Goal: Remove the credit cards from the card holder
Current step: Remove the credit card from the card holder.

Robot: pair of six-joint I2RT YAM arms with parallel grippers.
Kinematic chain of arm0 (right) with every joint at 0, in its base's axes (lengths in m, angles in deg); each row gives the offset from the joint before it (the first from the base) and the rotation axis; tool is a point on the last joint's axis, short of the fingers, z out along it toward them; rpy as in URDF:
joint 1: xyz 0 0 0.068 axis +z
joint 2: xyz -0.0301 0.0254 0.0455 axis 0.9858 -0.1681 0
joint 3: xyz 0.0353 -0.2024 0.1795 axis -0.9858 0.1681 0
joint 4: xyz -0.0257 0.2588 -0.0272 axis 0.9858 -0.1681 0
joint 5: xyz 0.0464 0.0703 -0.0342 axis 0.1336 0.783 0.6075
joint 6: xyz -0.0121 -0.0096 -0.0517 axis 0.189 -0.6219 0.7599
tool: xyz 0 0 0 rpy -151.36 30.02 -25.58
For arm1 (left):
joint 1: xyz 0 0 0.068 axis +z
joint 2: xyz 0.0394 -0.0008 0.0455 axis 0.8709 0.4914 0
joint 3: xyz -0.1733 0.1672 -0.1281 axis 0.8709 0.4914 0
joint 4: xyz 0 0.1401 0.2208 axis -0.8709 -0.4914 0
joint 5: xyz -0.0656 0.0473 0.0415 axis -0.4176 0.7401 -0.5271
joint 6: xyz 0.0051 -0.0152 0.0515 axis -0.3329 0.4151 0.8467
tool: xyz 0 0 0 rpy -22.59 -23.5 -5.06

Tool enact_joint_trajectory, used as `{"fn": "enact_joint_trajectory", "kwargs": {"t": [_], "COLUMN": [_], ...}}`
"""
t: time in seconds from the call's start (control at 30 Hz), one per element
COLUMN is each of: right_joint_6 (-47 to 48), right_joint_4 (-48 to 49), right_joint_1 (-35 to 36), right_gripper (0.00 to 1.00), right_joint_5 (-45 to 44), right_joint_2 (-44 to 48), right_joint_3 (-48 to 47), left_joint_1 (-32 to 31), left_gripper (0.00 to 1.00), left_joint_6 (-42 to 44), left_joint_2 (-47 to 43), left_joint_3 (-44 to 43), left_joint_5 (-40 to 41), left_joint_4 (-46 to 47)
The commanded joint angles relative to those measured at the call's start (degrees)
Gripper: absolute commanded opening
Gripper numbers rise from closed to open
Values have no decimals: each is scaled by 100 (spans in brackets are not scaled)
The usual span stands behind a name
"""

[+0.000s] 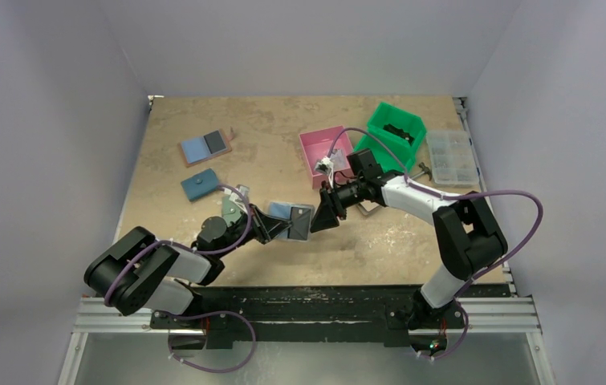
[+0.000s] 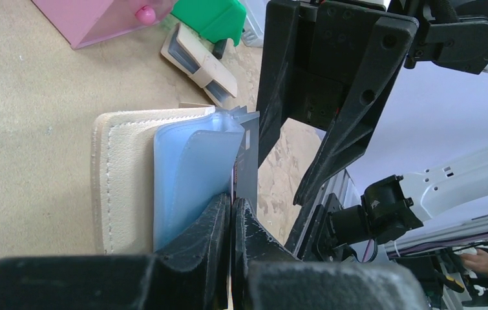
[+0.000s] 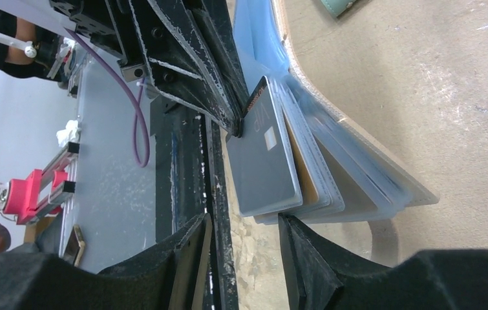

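Card holder (image 1: pixel 291 221), one: held opened above the table (image 1: pixel 203 112), its inner leaves pinched tight in the left end effector (image 2: pixel 231 208), credit cards (image 3: pixel 262 169) fanned lengthwise toward the right end effector (image 3: pixel 243 227), which faced their free ends, jaws half parted, holding nothing.

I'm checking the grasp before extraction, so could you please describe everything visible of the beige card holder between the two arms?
The beige stitched leather-like bifold card holder is open and held up, its pale blue translucent plastic sleeves fanned out. A dark grey card and a gold-yellow card behind it sit in the sleeves. The left claw is shut on the inner leaves; the open right claw brackets the cards' free edge, contact unclear.
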Motion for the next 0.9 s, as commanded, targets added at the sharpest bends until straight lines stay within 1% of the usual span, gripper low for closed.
{"fn": "enact_joint_trajectory", "kwargs": {"t": [0.0,0.23,0.37,0.57,0.67,0.73,0.8,0.87], "right_joint_6": [-161,-355,-442,-442,-437,-442,-442,-442], "right_joint_4": [266,418,517,553,548,543,536,510], "right_joint_1": [-56,-166,-252,-280,-285,-289,-296,-311], "right_gripper": [52,51,49,32,26,24,24,28], "right_joint_5": [315,560,766,930,981,1022,1076,1148], "right_joint_2": [-59,-115,-110,-103,-130,-155,-176,-198], "right_joint_3": [-43,-12,18,20,20,7,-4,-19], "left_joint_1": [-151,-441,-562,-703,-737,-744,-748,-754], "left_gripper": [0,0,0,0,0,0,0,0], "left_joint_6": [-105,-98,-74,31,48,48,48,43], "left_joint_2": [-98,169,320,437,437,437,446,461], "left_joint_3": [-114,-303,-374,-480,-499,-499,-500,-493], "left_joint_5": [-51,98,218,425,498,502,506,506], "left_joint_4": [852,1029,1044,842,769,748,723,712]}}
